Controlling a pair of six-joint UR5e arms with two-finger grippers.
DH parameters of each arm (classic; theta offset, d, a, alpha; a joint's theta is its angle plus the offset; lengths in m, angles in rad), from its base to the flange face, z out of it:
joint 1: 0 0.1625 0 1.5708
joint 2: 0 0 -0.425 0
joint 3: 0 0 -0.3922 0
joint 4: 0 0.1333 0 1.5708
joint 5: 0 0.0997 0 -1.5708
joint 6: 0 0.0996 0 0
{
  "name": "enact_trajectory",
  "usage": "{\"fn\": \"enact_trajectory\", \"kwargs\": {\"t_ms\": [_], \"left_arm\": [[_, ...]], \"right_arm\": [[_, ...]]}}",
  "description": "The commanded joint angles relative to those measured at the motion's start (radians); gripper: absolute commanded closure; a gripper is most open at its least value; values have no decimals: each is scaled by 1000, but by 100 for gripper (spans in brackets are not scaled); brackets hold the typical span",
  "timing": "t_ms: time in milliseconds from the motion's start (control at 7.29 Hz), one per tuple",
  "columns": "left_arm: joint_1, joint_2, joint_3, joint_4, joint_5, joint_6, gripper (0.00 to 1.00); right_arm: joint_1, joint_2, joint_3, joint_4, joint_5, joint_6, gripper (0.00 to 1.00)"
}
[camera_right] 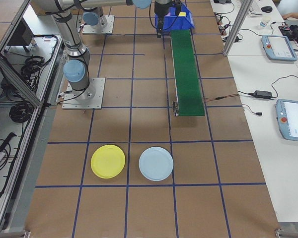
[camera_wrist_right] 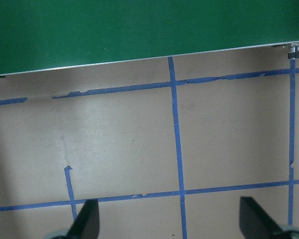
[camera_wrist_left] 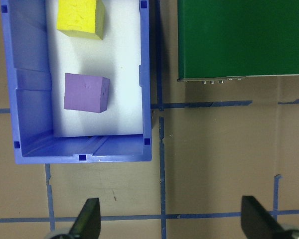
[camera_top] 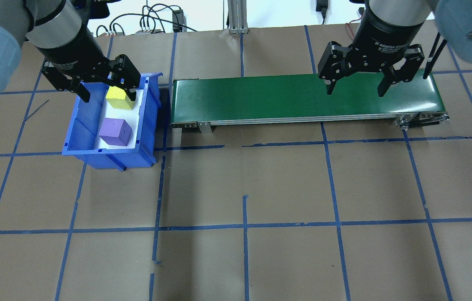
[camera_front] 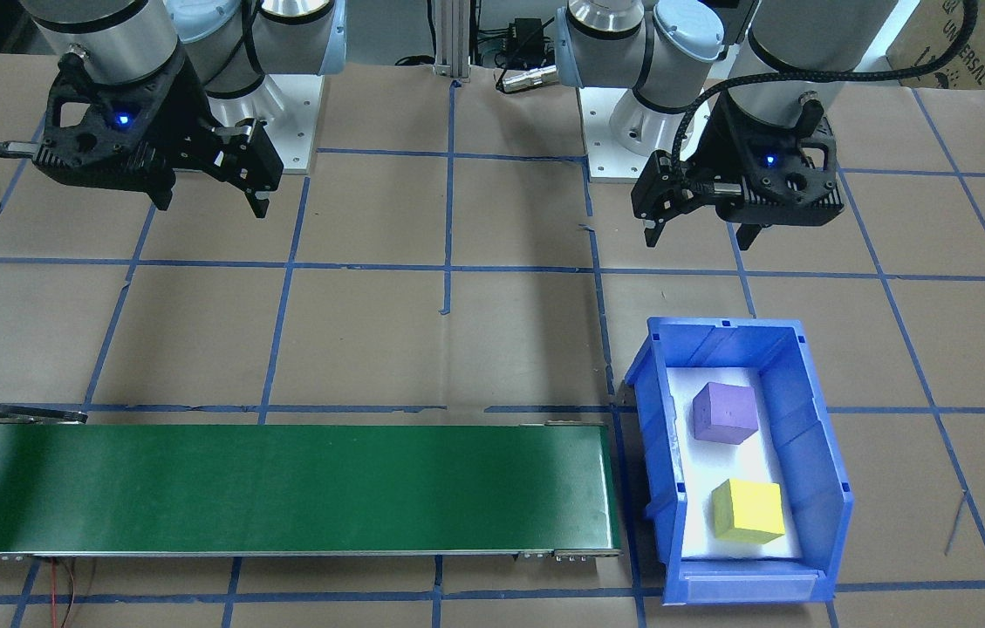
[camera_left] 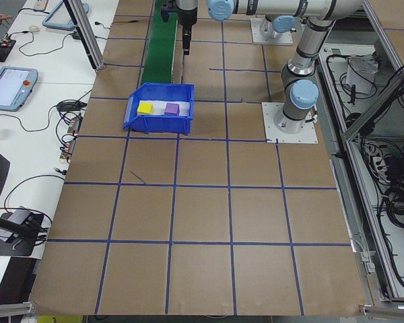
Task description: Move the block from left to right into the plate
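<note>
Overhead exterior: left claw (camera_top: 107, 89) wide open, empty, above blue bin (camera_top: 81, 131); right claw (camera_top: 356, 83) likewise.

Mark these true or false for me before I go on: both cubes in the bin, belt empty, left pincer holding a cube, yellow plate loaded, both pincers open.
1. Both cubes lie in the blue bin: true, purple cube and yellow cube.
2. The green belt carries nothing: true.
3. The left pincer holds a cube: false, it is empty.
4. The yellow plate holds a block: false, bare.
5. Left and right pincer are open: true.
</note>
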Motion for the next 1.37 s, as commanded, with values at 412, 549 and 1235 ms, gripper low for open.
{"fn": "enact_trajectory", "kwargs": {"t_ms": [412, 549, 1235], "left_arm": [[76, 2, 15, 2, 9, 5, 0], [180, -21, -1, 3, 1, 8, 0], [210, -254, -28, 294, -1, 46, 0]], "right_arm": [[0, 0, 0, 0, 0, 0, 0], [0, 0, 0, 0, -2, 0, 0], [0, 0, 0, 0, 0, 0, 0]]}}
